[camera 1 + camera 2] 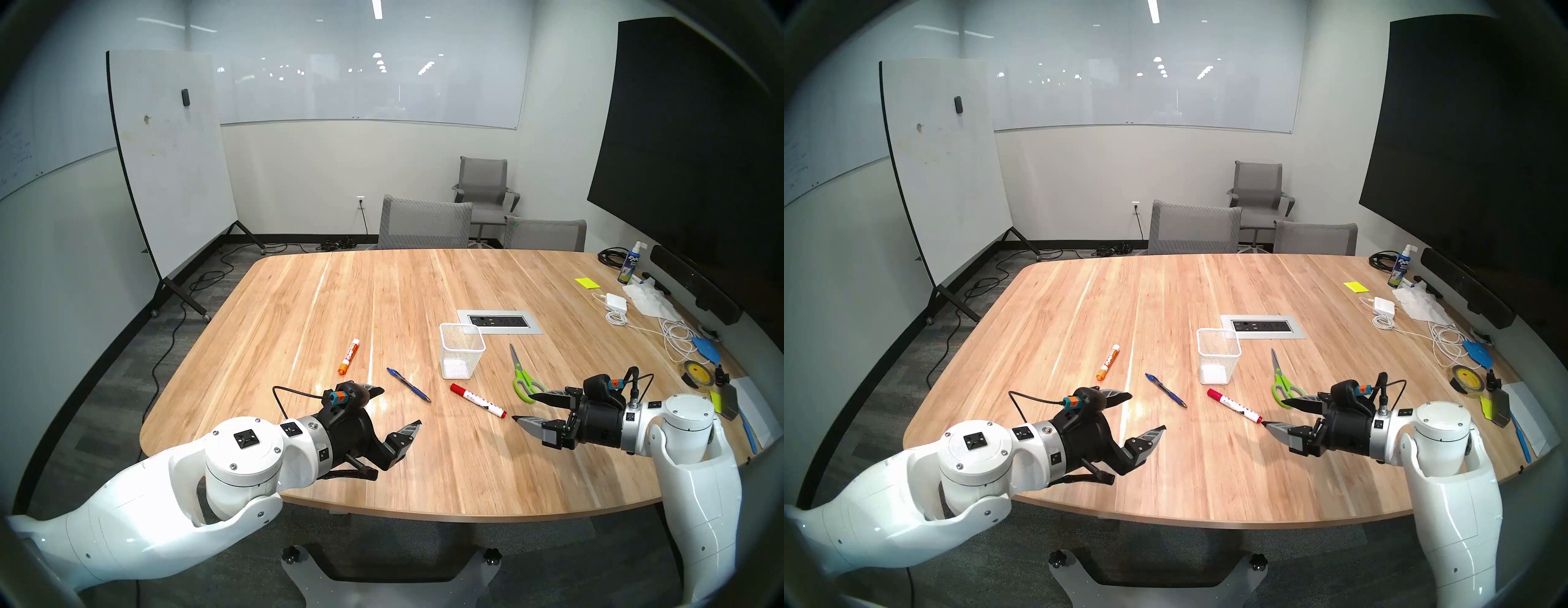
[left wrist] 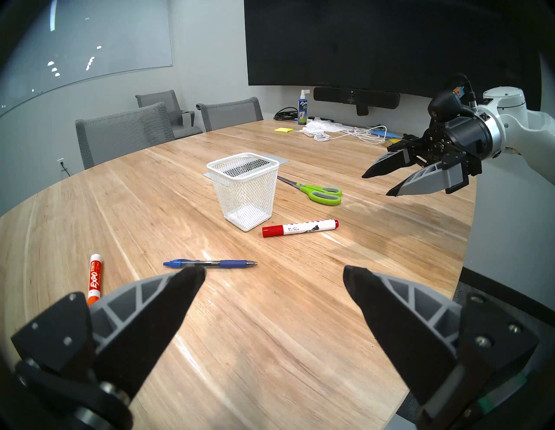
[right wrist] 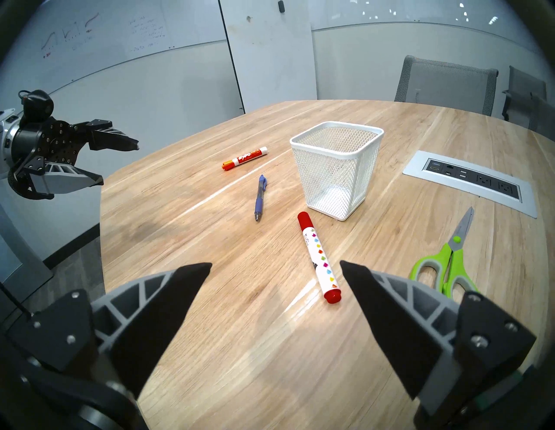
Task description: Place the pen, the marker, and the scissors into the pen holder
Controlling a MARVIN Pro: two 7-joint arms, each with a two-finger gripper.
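Pen (image 1: 408, 384), red-capped marker (image 1: 478, 401) and scissors (image 1: 522, 376) lie around the empty pen holder (image 1: 461, 356) mid-frame on the tabletop (image 1: 339, 297), while left gripper (image 1: 399, 411) and right gripper (image 1: 522, 407) hover with jaws apart.

Grey mesh chairs (image 1: 425, 222) behind a wooden table (image 1: 339, 297), rolling whiteboard (image 1: 169, 161), dark wall screen (image 1: 687, 148), grey carpet.

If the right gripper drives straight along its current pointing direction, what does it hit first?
Probably bare table: the open right gripper tilts down toward empty wood, with the red-capped marker just right of that line. Depth unclear.
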